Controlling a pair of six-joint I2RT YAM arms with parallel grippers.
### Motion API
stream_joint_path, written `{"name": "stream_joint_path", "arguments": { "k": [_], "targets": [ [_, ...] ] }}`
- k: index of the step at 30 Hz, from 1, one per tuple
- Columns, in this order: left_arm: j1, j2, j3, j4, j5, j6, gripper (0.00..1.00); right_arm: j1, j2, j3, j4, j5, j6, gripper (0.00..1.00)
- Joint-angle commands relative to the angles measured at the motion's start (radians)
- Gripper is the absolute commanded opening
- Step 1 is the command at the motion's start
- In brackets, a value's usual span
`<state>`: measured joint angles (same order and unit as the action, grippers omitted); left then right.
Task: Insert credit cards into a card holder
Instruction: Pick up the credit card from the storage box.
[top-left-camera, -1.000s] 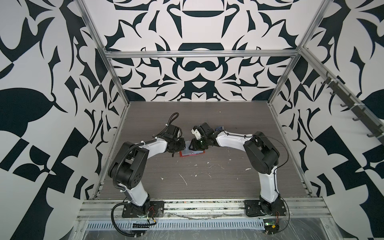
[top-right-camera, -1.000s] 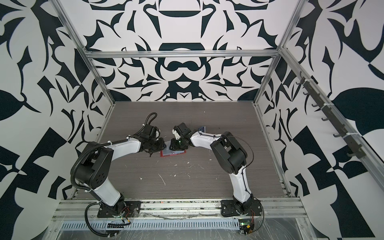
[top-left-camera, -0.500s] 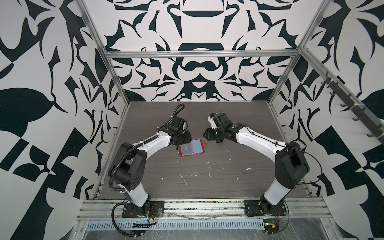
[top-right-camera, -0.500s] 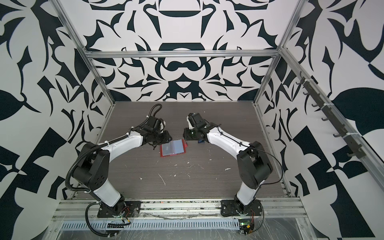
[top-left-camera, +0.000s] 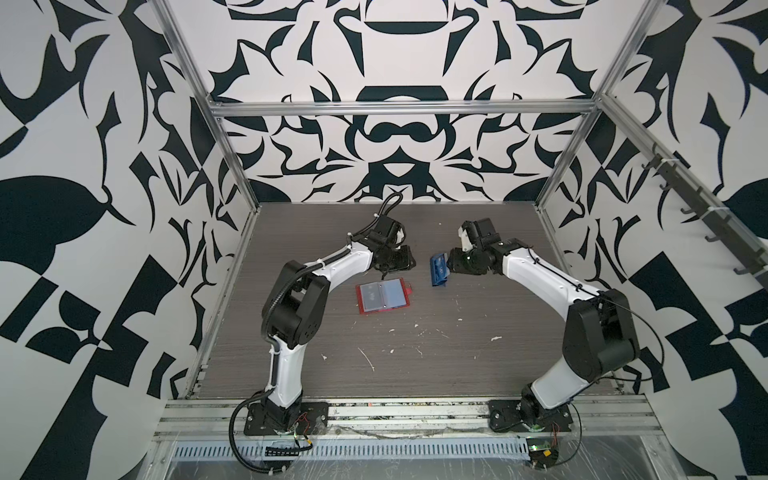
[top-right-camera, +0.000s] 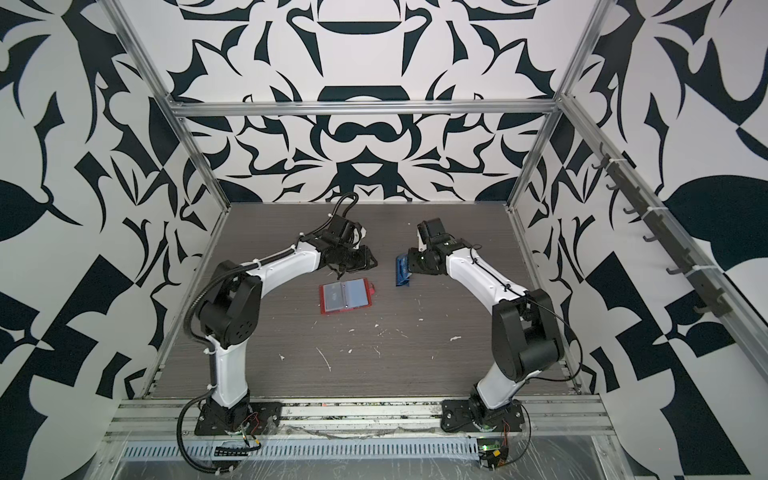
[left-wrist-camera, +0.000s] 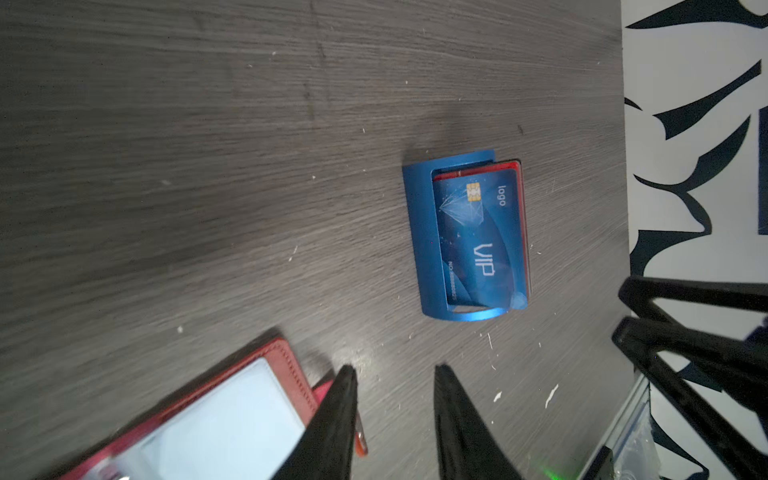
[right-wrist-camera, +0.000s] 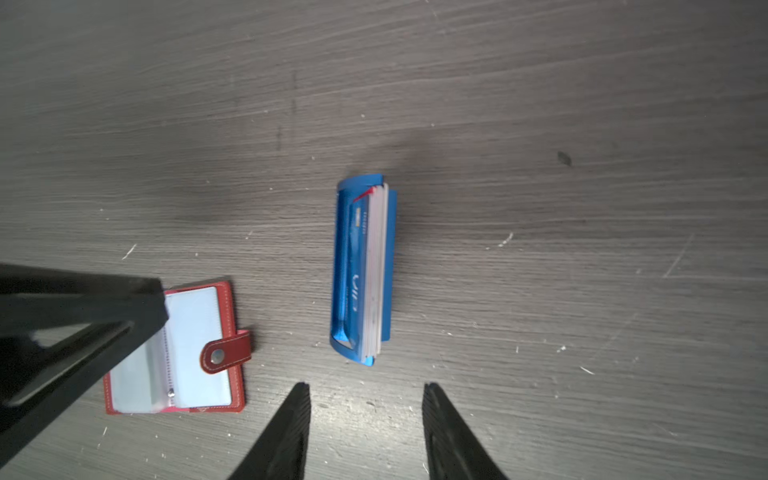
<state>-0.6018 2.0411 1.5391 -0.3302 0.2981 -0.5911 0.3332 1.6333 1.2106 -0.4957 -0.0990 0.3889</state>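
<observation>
I am holding nothing: my left gripper and right gripper are both hanging partly open. The card holder is lying open on the table. The credit cards are sitting in the blue stand, waiting to go in.

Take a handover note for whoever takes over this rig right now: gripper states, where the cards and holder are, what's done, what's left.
Now: left gripper open, empty, by the snap tab of the card holder.
Right gripper open, empty, near the blue stand.
Holder lies open on the table; cards are stacked in the stand, blue VIP card in front.
Done: unclear; one sleeve looks greyish, maybe a card.
Left: sleeve the stacked cards.
</observation>
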Motion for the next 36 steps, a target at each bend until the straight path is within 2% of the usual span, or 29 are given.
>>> {"name": "stream_joint_path", "arguments": {
  "k": [1, 10, 20, 36],
  "targets": [
    [-0.001, 0.077, 0.087, -0.029, 0.072, -0.019, 0.36, -0.01, 0.034, 0.055, -0.023, -0.006, -0.041, 0.51],
    [-0.001, 0.262, 0.272, -0.029, 0.214, -0.046, 0.36, -0.023, 0.144, 0.13, -0.02, -0.059, -0.055, 0.5],
    [-0.003, 0.362, 0.341, -0.022, 0.317, -0.071, 0.36, -0.026, 0.217, 0.18, -0.018, -0.075, -0.047, 0.49],
    [-0.003, 0.443, 0.397, -0.064, 0.325, -0.09, 0.33, -0.029, 0.289, 0.216, -0.021, -0.082, -0.044, 0.45]
  ]
}}
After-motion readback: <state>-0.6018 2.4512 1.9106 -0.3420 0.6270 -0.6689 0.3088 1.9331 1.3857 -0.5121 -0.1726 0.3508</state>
